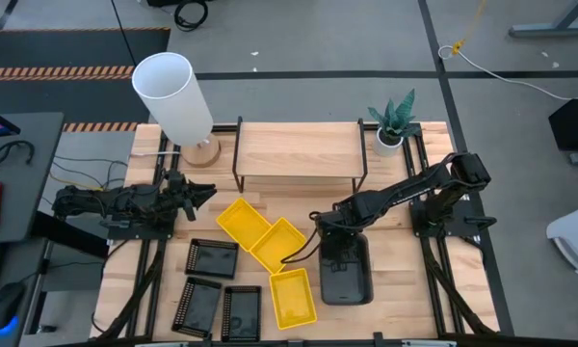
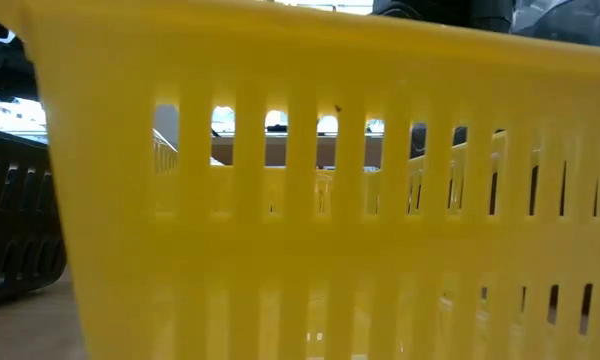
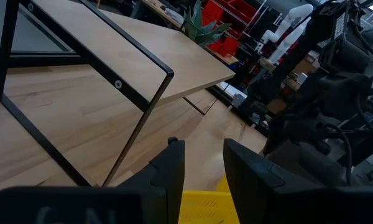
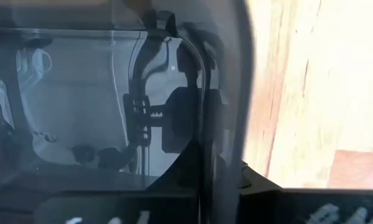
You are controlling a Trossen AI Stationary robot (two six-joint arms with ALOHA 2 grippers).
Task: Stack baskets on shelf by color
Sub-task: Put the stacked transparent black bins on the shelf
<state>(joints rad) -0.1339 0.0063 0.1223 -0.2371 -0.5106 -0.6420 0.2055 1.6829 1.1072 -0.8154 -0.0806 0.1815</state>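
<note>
Wooden tabletop (image 1: pixel 395 289) amid grey, cable-strewn floor (image 1: pixel 299 39)

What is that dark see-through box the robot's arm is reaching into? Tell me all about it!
It is a smoky-grey basket, a shallow rectangular tray with rounded corners that looks like glossy, see-through plastic. It sits flat on the wooden table, in front of the shelf and just right of the nearest yellow basket. It may be more than one nested together; I cannot tell. The right gripper is at its back rim, fingers closed over the wall.
</note>
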